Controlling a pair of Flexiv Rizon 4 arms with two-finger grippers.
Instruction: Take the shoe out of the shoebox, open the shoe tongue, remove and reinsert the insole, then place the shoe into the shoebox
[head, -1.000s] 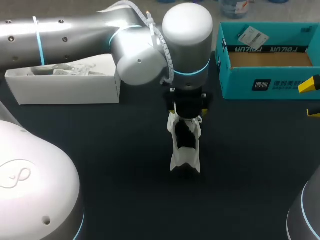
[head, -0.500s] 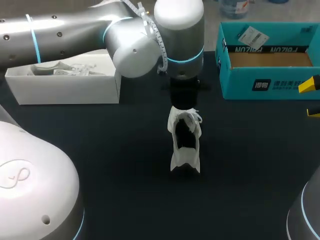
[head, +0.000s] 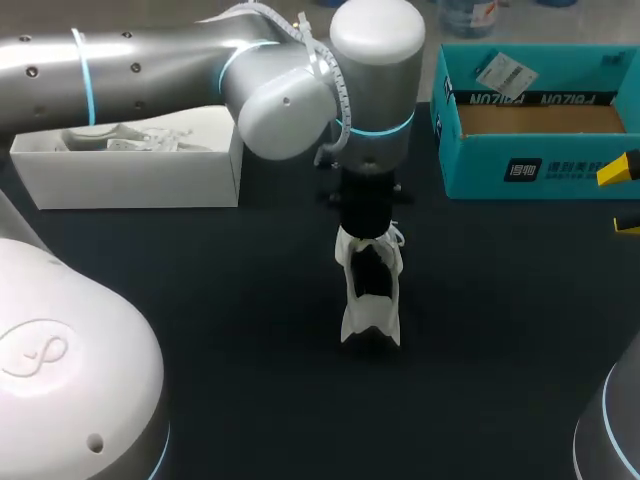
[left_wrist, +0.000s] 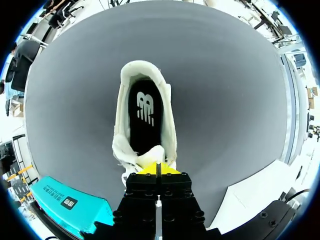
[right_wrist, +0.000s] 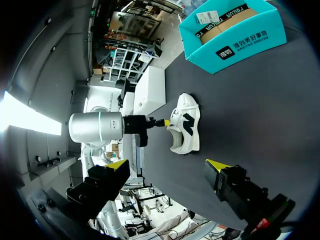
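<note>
Left tool pinches shoe tongue; right tool fingers spread

My left pincer is matt black plastic with smooth yellow ends. Just ahead of it, the shoe looks like soft off-white cloth, and its insole is matt black. Beneath both, the table is a dull, dark, matt surface. Beside the pincer, the shoebox is smooth teal cardboard.

Left arm over shoe; shoebox apart
</note>
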